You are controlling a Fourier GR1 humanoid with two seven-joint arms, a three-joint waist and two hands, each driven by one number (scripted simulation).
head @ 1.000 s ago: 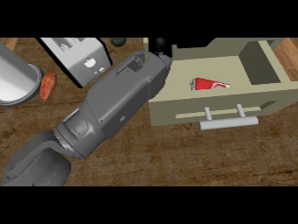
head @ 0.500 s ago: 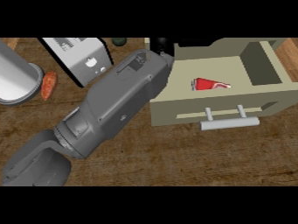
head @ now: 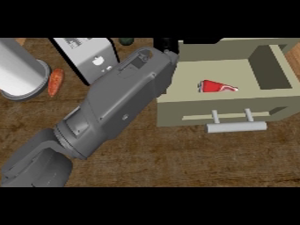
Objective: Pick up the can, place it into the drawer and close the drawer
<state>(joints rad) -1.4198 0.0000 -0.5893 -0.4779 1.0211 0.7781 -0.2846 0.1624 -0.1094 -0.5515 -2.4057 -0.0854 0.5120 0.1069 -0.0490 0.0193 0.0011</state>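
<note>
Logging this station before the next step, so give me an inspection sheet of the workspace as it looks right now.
Surface: wooden counter.
Job's things: drawer open, handle toward the robot; can lying in the drawer.
Clutter: big white cylinder at left, orange item beside it; white box; dark object at the top edge.
Hands: left robot hand at the drawer's back left corner, mostly hidden; right robot hand nothing seen.
Cables: nothing seen.
Surroundings: nothing seen.

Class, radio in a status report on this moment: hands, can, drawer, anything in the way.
One grey forearm reaches to the drawer's far left corner; robot hand mostly hidden, fingers unreadable. Open beige drawer holds the red can. Forearm overhangs the drawer's left edge.
</note>
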